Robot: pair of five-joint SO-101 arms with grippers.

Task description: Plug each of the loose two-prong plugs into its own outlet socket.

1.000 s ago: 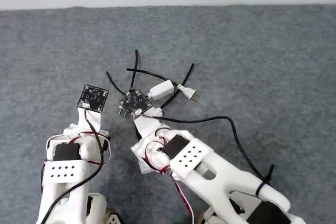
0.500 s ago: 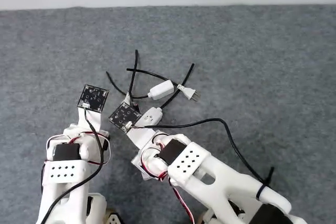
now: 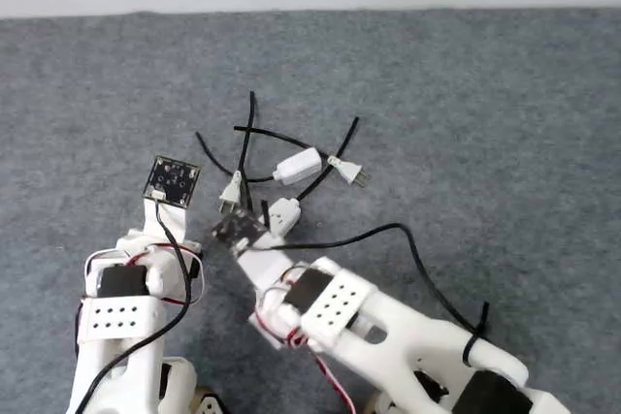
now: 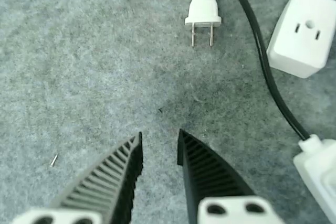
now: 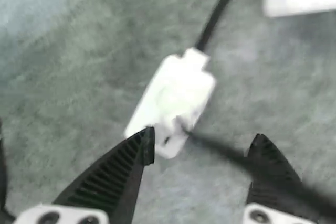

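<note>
Two white two-prong plugs lie on the grey carpet: one [image 3: 230,191] near the middle and one [image 3: 347,172] farther right. Between them are two white outlet sockets on black cords, the far one [image 3: 296,167] and the near one [image 3: 282,213]. My left gripper [image 4: 159,137] hovers low, narrowly open and empty, with the near plug [image 4: 202,11] ahead of it, prongs toward me, and a socket [image 4: 304,30] beside that. My right gripper [image 5: 205,137] is wide open just short of the near socket [image 5: 173,103]; a black cord [image 5: 220,153] crosses between its fingers.
Black cords [image 3: 247,133] loop around the plugs and sockets. A thicker black cable [image 3: 427,249] runs from the right arm across the carpet. The carpet's far and right parts are bare. A small metal scrap [image 4: 54,160] lies beside my left fingers.
The right arm has drawn back toward its base, uncovering the near plug and near socket. The left arm has not moved.
</note>
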